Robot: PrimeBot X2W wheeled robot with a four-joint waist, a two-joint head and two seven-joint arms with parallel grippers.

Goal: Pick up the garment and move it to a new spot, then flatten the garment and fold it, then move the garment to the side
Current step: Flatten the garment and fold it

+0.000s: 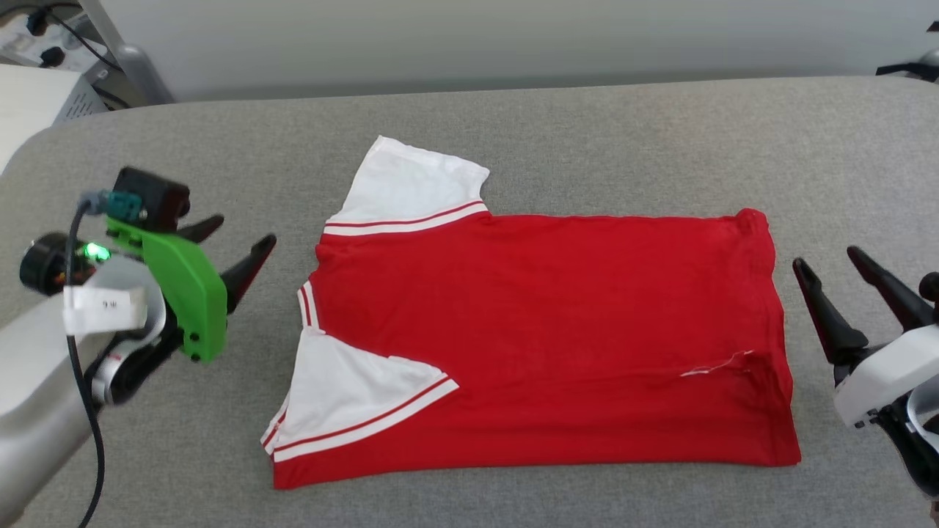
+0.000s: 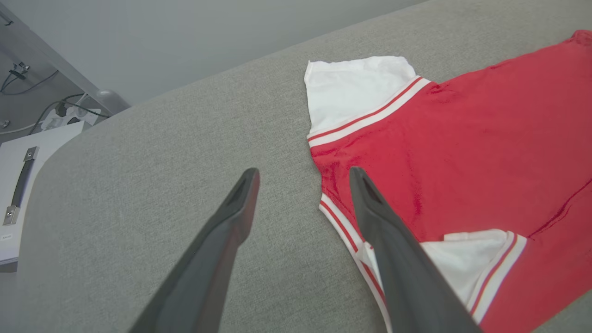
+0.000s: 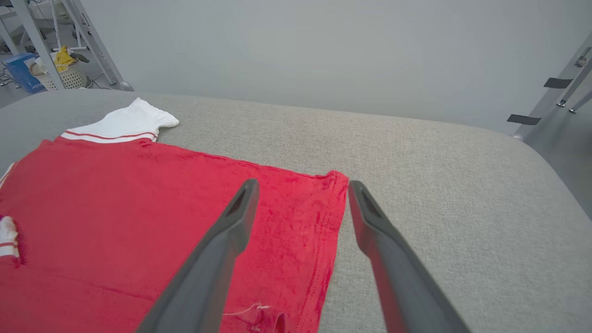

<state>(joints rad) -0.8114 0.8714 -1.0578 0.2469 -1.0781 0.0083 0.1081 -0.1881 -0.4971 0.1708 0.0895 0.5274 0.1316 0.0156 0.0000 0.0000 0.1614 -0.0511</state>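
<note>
The garment (image 1: pixel 543 337) lies flat on the grey cloth table (image 1: pixel 587 132), collar toward the left, hem toward the right. Its near white sleeve (image 1: pixel 352 400) is folded in over the red body; the far white sleeve (image 1: pixel 411 187) sticks out behind. My left gripper (image 1: pixel 238 235) hovers open just left of the collar, holding nothing. My right gripper (image 1: pixel 825 264) stands open just right of the hem, also holding nothing. The left wrist view looks along its own gripper (image 2: pixel 303 173) at the garment's (image 2: pixel 462 148) collar edge. From the right wrist, that gripper (image 3: pixel 300 185) sits above the garment's (image 3: pixel 138 208) hem corner.
The table's rounded far corners fall off to the floor. White equipment with cables (image 1: pixel 44 95) stands off the far left corner. Metal frame legs (image 3: pixel 88 41) and a basket (image 3: pixel 64 69) stand on the floor beyond. Bare cloth surrounds the garment on all sides.
</note>
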